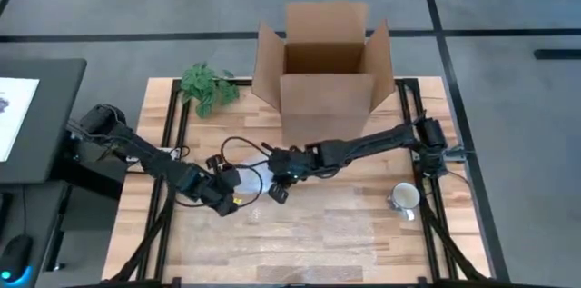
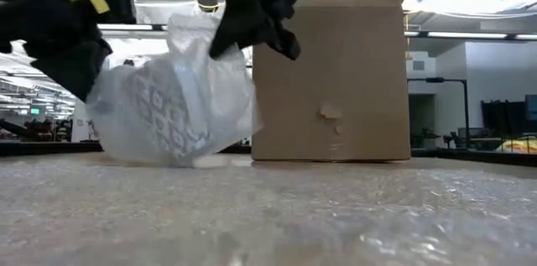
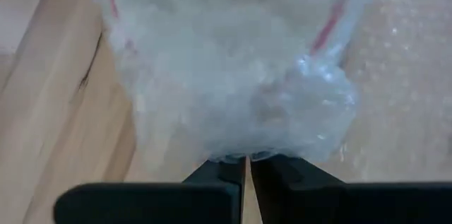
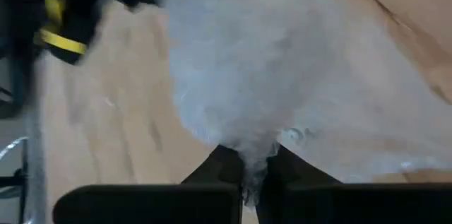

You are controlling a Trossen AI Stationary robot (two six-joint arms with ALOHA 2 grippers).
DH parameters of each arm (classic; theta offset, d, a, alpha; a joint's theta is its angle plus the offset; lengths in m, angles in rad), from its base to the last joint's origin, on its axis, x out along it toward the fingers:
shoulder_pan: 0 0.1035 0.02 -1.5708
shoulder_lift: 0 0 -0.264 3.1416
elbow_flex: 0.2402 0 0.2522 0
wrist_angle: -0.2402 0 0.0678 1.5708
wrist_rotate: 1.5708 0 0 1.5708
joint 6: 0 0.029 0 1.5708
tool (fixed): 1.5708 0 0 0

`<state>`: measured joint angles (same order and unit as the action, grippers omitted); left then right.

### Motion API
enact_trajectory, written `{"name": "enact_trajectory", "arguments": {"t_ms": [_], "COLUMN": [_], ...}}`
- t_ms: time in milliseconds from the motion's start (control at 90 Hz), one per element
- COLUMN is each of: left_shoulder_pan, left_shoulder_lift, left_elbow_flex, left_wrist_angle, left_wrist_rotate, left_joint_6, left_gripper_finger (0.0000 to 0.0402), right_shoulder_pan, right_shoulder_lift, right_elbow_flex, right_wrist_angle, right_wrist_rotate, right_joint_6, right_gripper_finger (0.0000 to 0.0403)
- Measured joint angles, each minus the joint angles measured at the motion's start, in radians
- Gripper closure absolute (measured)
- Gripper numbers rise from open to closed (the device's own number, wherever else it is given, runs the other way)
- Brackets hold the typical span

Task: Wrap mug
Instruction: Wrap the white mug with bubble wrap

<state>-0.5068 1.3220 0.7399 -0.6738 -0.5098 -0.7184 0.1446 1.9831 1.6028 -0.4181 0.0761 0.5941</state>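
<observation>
Both grippers met over the middle of the table [image 1: 182, 97], in front of the open cardboard box [image 1: 324, 65] that stood at the far edge. The left gripper [image 1: 229, 199] was clenched on one end of a bunched sheet of bubble wrap [image 2: 172, 102]; the right gripper [image 1: 277, 190] was clenched on the other end, its fingers [image 4: 226, 164] pinching a fold of the film. The sheet hung between them, raised, with only its lower bulge resting on the tabletop, which carried a further flat layer of bubble wrap [image 2: 336, 216] toward the near edge.

A second mug [image 1: 405, 197] stood apart, close to the right edge of the table and beside the right arm's base, well clear of the held sheet. It appeared unwrapped. This second mug sat to the right of both grippers, and the right gripper was the nearer of the two. The wrap's long axis ran roughly left to right between the grippers, so it pointed broadly toward that mug. A likely judgement was that the mug to be wrapped was already inside the held sheet, and wrapping was under way.
</observation>
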Motion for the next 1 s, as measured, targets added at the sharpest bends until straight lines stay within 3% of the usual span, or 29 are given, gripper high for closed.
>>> {"name": "enact_trajectory", "arguments": {"t_ms": [533, 767, 1000], "left_shoulder_pan": [0.041, 0.040, 0.040], "left_shoulder_lift": [0.000, -0.009, -0.025], "left_elbow_flex": [0.002, 0.082, 0.153], "left_wrist_angle": [0.115, 0.000, -0.132], "left_wrist_rotate": [-0.025, -0.049, -0.052], "left_joint_6": [0.181, 0.199, 0.215], "left_gripper_finger": [0.0402, 0.0402, 0.0402], "right_shoulder_pan": [0.014, 0.033, 0.016], "right_shoulder_lift": [0.000, 0.001, -0.002], "right_elbow_flex": [-0.094, -0.102, -0.101], "right_wrist_angle": [-0.018, -0.037, -0.184], "right_wrist_rotate": [0.000, 0.001, 0.001], "right_joint_6": [0.085, 0.106, 0.133], "right_gripper_finger": [0.0402, 0.0394, 0.0339]}}
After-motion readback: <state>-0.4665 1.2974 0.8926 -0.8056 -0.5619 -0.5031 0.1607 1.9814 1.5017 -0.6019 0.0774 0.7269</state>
